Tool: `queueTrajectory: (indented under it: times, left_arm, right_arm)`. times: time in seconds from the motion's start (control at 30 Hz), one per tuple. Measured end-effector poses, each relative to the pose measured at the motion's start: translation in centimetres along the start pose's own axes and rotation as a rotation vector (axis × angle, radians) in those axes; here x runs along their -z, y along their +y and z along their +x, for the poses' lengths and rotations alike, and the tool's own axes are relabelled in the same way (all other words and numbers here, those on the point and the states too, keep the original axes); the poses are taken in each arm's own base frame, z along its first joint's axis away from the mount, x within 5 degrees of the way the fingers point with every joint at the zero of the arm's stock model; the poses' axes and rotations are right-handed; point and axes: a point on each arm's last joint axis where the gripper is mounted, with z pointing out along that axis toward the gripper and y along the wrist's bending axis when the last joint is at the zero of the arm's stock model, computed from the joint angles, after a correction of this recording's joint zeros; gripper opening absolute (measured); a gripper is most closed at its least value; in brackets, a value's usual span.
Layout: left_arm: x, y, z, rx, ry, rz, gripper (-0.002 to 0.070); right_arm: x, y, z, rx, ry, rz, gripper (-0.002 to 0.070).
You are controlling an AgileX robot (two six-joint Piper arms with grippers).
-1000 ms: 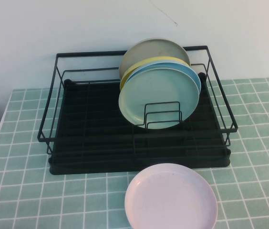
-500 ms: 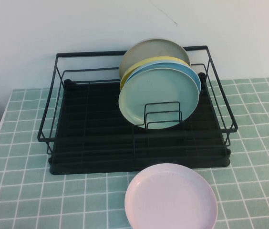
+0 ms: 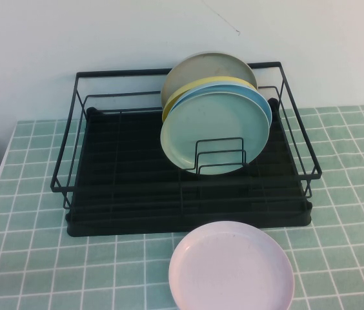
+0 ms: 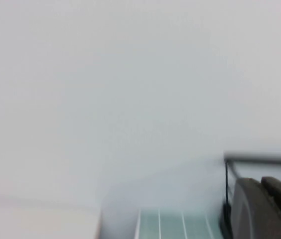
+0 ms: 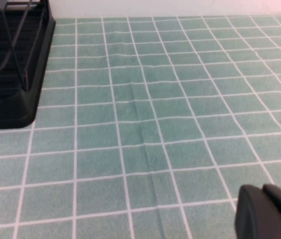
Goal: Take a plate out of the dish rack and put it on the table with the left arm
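Reaching has not begun: the plate (image 3: 211,132) leans in the dish rack (image 3: 98,184); both the left claw (image 4: 265,209) and the right claw (image 5: 267,214) are closed. An approach to the plate's rim is needed next.

nothing has changed: the plate (image 3: 213,132) stands unmoved in the dish rack (image 3: 114,187).

A white wall (image 4: 130,74) is seen well ahead of the left claw (image 4: 262,199) and far beyond the right claw (image 5: 265,211). A pale pink plate (image 3: 232,268) is laid flat. A sky-blue plate (image 3: 259,100), a yellow plate (image 3: 201,84) and a beige plate (image 3: 201,68) are stood upright together.

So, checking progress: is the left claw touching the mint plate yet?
Apart. The high view shows the mint plate standing with other plates in the dish rack; neither left claw nor right claw appears there.
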Motion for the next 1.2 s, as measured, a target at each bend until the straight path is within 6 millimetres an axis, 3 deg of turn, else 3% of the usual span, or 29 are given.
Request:
queueTrajectory:
  times: [0.27, 0.7, 0.83, 0.87, 0.97, 1.1, 1.2]
  left_arm:
    - [0.2, 0.1, -2.0, 0.02, -0.226, -0.004, -0.0003]
    - [2.1, 0.2, -6.4, 0.284, -0.689, 0.065, -0.0003]
    - [2.3, -0.2, -9.4, 0.321, -0.683, 0.084, -0.0003]
    - [2.7, -0.7, -12.1, 0.32, -0.661, 0.102, -0.0003]
    - [2.9, -1.5, -16.0, 0.301, -0.611, 0.117, -0.0003]
    - [1.0, -2.5, -19.9, 0.261, -0.448, 0.112, -0.0003]
    - [-1.7, -2.9, -21.0, 0.217, -0.236, 0.083, -0.0003]
  right_arm:
    - [0.0, 0.0, 0.0, 0.0, 0.0, 0.0, -0.0001]
    - [0.0, 0.0, 0.0, 0.0, 0.0, 0.0, -0.0001]
    - [0.0, 0.0, 0.0, 0.0, 0.0, 0.0, -0.0002]
    - [0.0, 0.0, 0.0, 0.0, 0.0, 0.0, -0.0002]
    - [0.0, 0.0, 0.0, 0.0, 0.0, 0.0, -0.0002]
    - [0.0, 0.0, 0.0, 0.0, 0.0, 0.0, -0.0002]
    - [0.0, 0.0, 0.0, 0.0, 0.0, 0.0, -0.0002]
